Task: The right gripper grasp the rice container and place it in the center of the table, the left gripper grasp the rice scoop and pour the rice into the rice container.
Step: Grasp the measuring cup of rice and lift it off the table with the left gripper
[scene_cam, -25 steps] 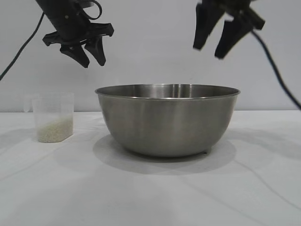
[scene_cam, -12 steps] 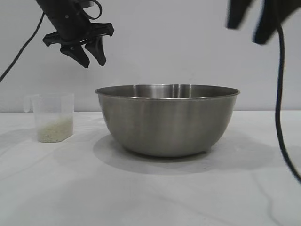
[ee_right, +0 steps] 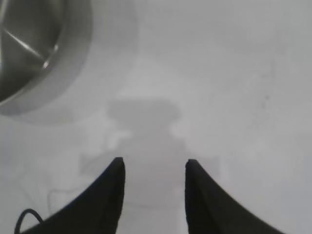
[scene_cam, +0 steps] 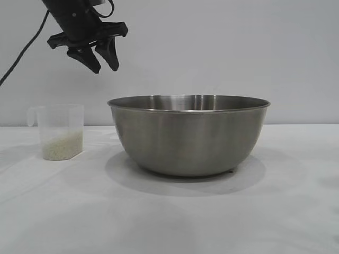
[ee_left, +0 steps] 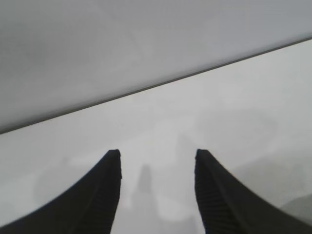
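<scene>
1. The bowl sits in the middle of the table. It is upright and nothing is touching it, so I think that part is done.
2. My right claw is out of the outside view. Its own camera shows it over bare table with the bowl's rim off to one side. Its fingers are spread and hold nothing.
3. My left claw hangs high up, above the gap between the cup and the bowl. Its fingers are apart and empty too.
4. The cup stands at the left, near the bowl but not touching, with rice in the bottom.
5. Next job, I think — take the cup. I should go down slowly and pinch its wall so it stays upright.
6. Then lift it over the rim and tip gently — too fast, and grains may jump out.
</scene>
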`<state>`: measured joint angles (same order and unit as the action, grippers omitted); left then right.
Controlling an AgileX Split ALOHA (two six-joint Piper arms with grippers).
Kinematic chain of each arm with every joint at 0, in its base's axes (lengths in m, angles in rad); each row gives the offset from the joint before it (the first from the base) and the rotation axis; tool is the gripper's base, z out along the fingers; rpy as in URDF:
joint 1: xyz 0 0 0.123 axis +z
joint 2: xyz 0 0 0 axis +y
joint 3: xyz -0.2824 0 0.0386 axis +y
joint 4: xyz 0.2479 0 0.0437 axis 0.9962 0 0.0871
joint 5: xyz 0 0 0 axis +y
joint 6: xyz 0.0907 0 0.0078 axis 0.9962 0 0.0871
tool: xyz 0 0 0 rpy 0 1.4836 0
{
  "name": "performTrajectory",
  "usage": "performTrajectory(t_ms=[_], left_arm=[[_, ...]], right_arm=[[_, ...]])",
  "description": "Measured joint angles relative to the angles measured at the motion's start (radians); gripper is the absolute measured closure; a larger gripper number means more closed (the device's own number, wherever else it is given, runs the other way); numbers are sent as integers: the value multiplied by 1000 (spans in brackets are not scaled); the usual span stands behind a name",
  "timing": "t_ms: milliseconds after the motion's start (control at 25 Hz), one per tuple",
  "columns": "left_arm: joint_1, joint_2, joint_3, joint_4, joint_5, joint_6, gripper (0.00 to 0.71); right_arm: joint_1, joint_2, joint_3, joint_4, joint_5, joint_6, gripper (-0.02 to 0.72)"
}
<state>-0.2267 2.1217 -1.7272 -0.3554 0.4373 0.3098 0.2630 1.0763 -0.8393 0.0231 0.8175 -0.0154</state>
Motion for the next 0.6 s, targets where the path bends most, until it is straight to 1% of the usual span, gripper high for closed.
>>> performTrajectory(t_ms=[80,120,320,480,600], left_arm=[[0,0,0,0,2,0,408],[0,0,0,0,2,0,408],[0,0,0,5,2,0,408],[0,0,0,8,8,0,408],[0,-4,0,8,12,0,408]], right_arm=[[0,-113,61,18,-14,-11,402],[0,-167,87,20,0,-16,402],[0,-334,144,32,164,-10,402],[0,-433,144,51,277,-3,402],[0,-499,170,60,344,-3,402]])
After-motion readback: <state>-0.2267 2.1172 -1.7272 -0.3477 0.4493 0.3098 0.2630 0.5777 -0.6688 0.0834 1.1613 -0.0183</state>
